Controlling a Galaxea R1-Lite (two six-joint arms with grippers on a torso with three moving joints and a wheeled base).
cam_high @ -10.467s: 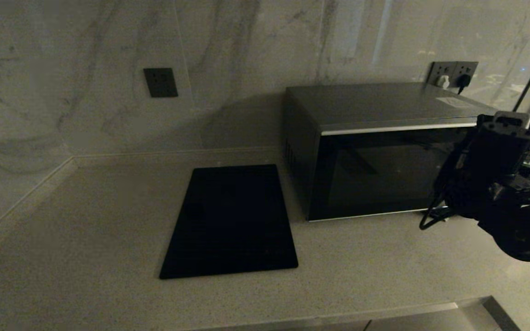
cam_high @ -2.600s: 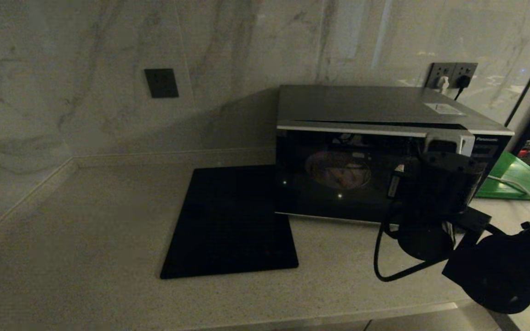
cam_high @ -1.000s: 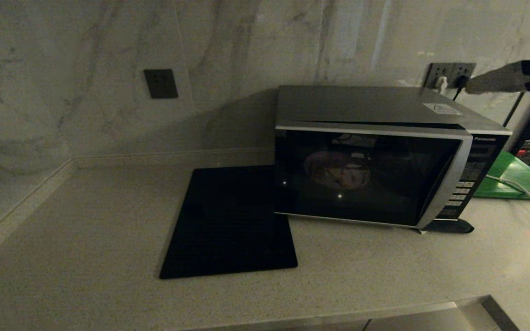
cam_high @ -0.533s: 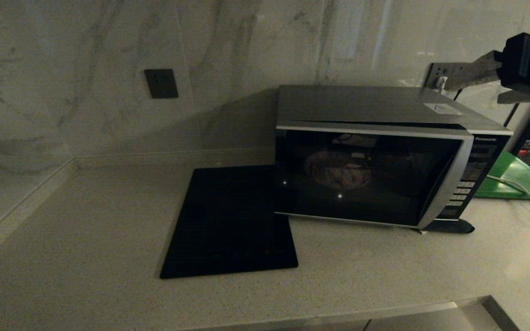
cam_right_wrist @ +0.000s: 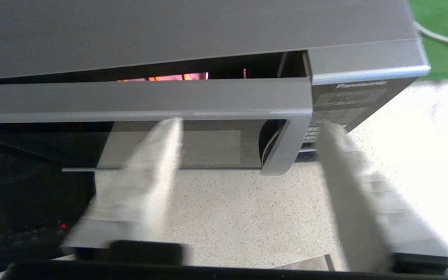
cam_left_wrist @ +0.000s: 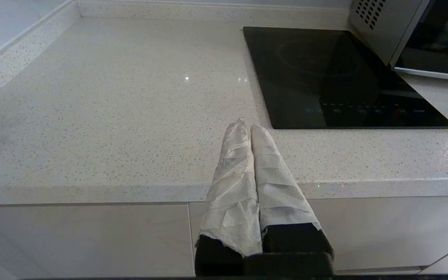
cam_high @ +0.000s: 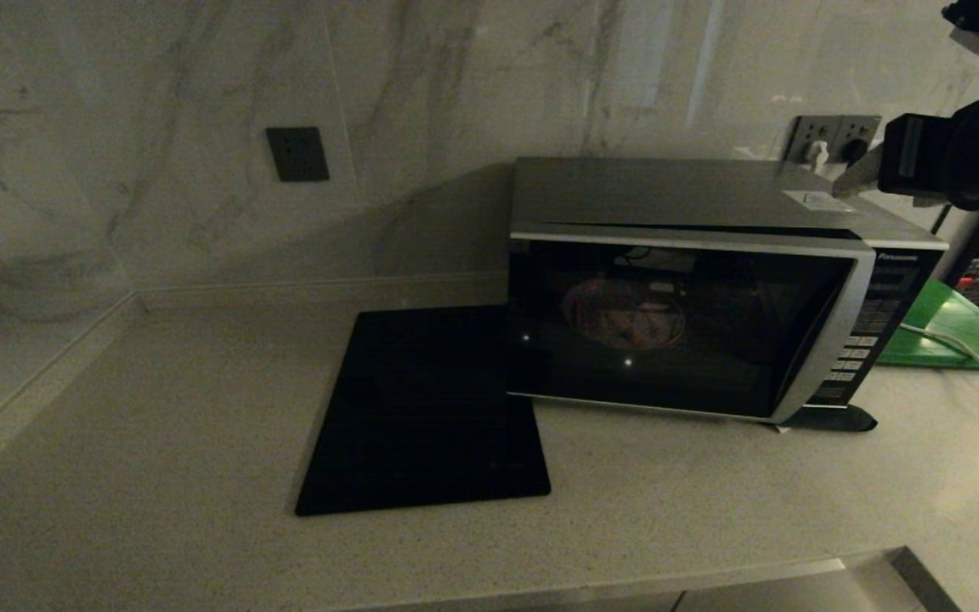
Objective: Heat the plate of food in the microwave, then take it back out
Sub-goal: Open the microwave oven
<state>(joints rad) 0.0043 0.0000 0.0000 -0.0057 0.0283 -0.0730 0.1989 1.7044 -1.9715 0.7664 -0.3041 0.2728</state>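
The microwave (cam_high: 710, 280) stands on the counter with its dark glass door a little ajar, a thin gap along its top edge (cam_right_wrist: 216, 68). Through the glass the plate of food (cam_high: 625, 319) shows dimly inside; in the right wrist view a pink-orange strip of it (cam_right_wrist: 165, 77) shows through the gap. My right gripper (cam_high: 859, 174) hovers above the oven's top right corner, open (cam_right_wrist: 249, 123), its fingers spread either side of the door's silver handle edge (cam_right_wrist: 286, 144), holding nothing. My left gripper (cam_left_wrist: 246, 123) is shut and empty over the counter's front edge.
A flat black slab (cam_high: 426, 408) lies left of the microwave and shows in the left wrist view too (cam_left_wrist: 340, 77). A green board (cam_high: 957, 331) with a white cable (cam_high: 961, 347) lies to the right. Wall sockets (cam_high: 834, 136) sit behind the oven.
The right gripper left the front of the door, rose to the upper right, and in the last half second came down toward the microwave's top right corner. The door stays slightly ajar.
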